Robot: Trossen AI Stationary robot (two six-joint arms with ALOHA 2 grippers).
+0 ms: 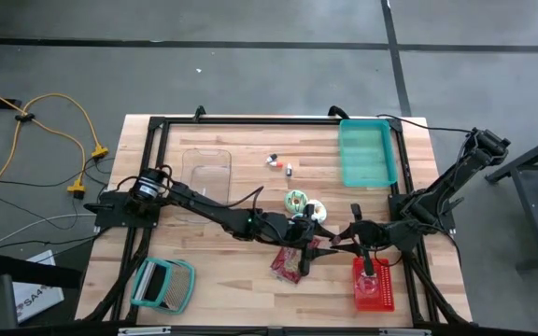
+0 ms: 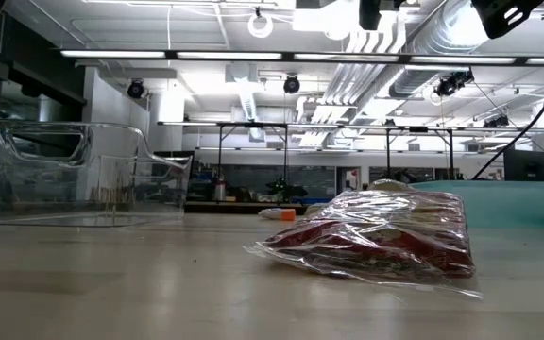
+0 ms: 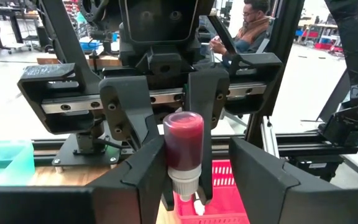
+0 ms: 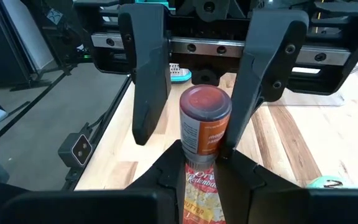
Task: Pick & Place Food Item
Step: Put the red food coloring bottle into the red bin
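Seen from above, the bottle is almost wholly hidden where the two arms meet, just right of the tabletop's middle. The wrist views show it better: a small bottle (image 4: 205,121) of red sauce with a white cap. The right gripper (image 4: 204,168) is clamped on it. The left gripper (image 3: 194,180) faces it with its fingers spread, one on each side of the bottle. One finger looks close enough to touch the bottle and the other is apart.

The low view shows only parts of the grippers, at its top edge. A wrapped popcorn bag (image 1: 290,262) lies below the grippers, towards the near edge.

A red basket (image 1: 386,297) at the near right corner holds something pale that is hard to make out. A teal tray (image 1: 367,154) sits at the far right, and a clear bin (image 1: 205,168) is far left of centre.
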